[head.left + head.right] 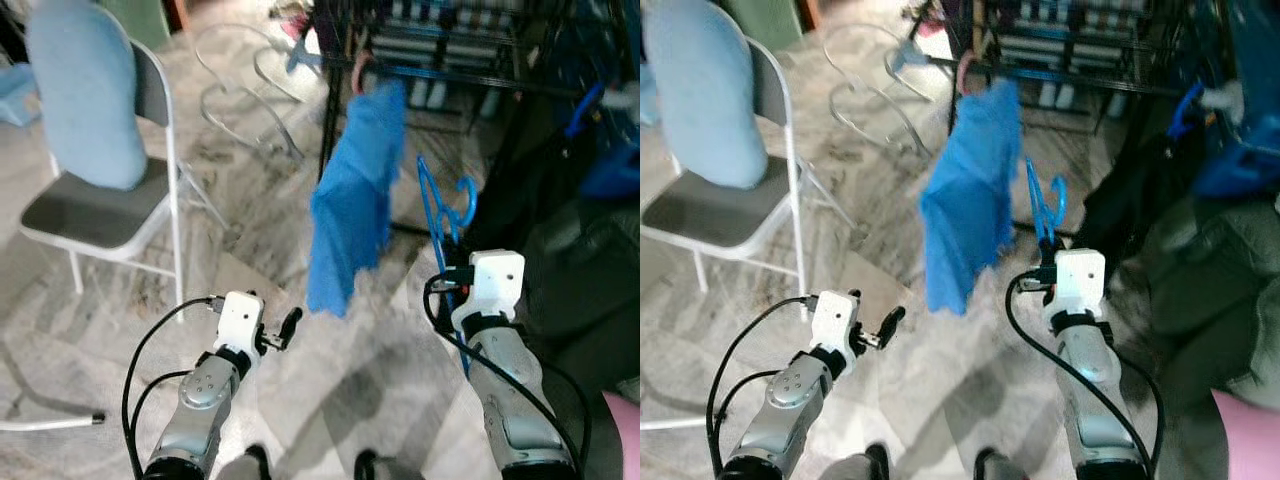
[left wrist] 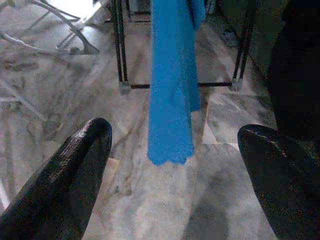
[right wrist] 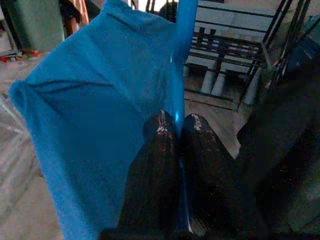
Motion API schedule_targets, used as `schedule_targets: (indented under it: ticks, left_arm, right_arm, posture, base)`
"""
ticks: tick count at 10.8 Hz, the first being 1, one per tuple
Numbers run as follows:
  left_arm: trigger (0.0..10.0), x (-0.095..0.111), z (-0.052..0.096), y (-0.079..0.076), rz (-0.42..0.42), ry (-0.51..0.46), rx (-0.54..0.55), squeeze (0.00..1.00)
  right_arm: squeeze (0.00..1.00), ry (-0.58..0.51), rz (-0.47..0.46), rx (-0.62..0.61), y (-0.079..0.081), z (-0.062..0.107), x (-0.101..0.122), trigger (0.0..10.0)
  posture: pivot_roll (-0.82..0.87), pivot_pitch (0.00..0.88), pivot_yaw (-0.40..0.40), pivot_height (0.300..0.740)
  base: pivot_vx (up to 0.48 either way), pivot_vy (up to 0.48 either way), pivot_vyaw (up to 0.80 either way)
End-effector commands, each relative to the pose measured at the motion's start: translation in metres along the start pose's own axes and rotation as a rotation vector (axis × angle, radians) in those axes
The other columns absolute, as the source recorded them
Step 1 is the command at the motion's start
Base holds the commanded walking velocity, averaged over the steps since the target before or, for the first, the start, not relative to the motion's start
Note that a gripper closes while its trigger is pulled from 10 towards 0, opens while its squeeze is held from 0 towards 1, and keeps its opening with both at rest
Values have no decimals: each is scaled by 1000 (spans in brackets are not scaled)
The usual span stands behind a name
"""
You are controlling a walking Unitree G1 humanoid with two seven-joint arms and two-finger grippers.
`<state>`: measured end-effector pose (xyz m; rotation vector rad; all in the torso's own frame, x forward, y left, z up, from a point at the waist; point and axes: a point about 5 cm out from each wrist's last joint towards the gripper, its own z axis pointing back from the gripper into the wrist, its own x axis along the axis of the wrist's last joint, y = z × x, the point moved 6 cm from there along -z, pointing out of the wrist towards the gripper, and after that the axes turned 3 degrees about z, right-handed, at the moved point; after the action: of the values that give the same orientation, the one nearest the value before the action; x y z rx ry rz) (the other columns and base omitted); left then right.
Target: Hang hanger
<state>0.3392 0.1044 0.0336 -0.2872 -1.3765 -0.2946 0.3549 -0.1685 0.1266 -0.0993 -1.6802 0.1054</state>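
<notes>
Step in hand, by judgement: carrying phase, blue hanger held but not yet hung. Right gripper fingers pressed together on the hanger's thin blue bar, hook end up and clear of the black garment rack. Hanger just beside the blue cloth draped from the rack's rail, on the side toward the dark clothing.

Left gripper low and short of the rack, fingers spread wide apart, holding nothing.

Next move, likely: lift the hook above the rail, bring it over, lower it on. Calls for height and a level wrist.

Edges and room: free rail beside the cloth looks short, dark clothing crowding the other side. Risk of the hook snagging the cloth. Marble floor before the rack open. Folding chair and pale metal tube legs well apart from the rack, on the left.
</notes>
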Motion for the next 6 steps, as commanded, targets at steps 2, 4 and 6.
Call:
schedule_targets:
  ticks: [2,4,6]
  left_arm:
    - [10000,-6,4,1,4,16,-4,0]
    - [10000,-7,3,0,4,17,-9,0]
    - [10000,-8,3,0,4,20,-12,0]
  right_arm:
    - [0,12,-16,-8,2,1,-4,10000]
    - [0,32,-23,-21,-2,5,-10,10000]
    - [0,35,-33,-33,-5,4,-11,10000]
  posture:
    - [-21,204,24,740]
    - [-23,204,26,740]
    - [-24,207,29,740]
  base:
    - [371,0,0]
    - [368,0,0]
    - [368,0,0]
